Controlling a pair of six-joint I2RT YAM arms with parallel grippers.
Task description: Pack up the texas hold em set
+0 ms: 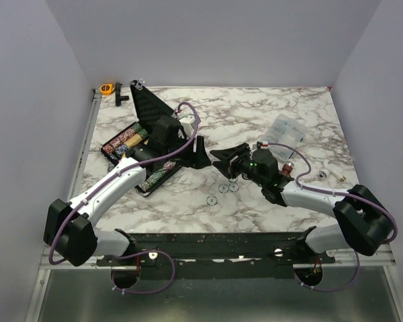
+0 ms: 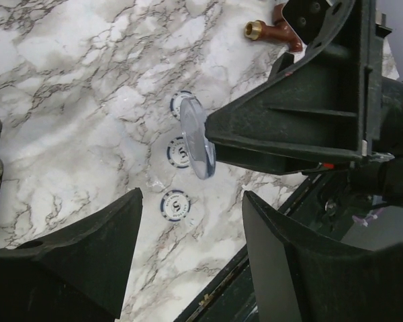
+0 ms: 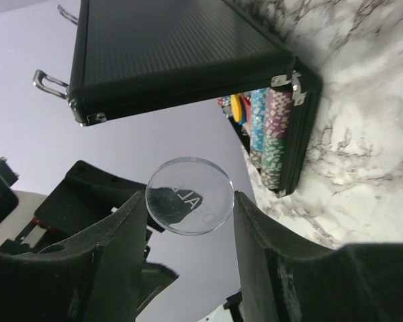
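Note:
The texas hold em set (image 1: 138, 137) is a black case with silver corners, lying at the table's left with its lid (image 3: 174, 47) raised and rows of coloured chips (image 3: 267, 127) inside. My right gripper (image 3: 187, 198) is shut on a clear round disc (image 3: 188, 184) with lettering, held edgewise in the air at mid-table (image 1: 223, 163). My left gripper (image 2: 191, 204) is open and empty. It points at the disc (image 2: 197, 137) from the left, its fingertips a short way off it. Three blue-and-white chips (image 2: 176, 204) lie on the marble below.
A clear plastic box (image 1: 287, 127) lies at the back right. An orange tape roll (image 1: 107, 88) sits at the far left corner. Small metal parts (image 1: 322, 175) lie near the right arm. The black rail (image 1: 215, 241) runs along the table's near edge.

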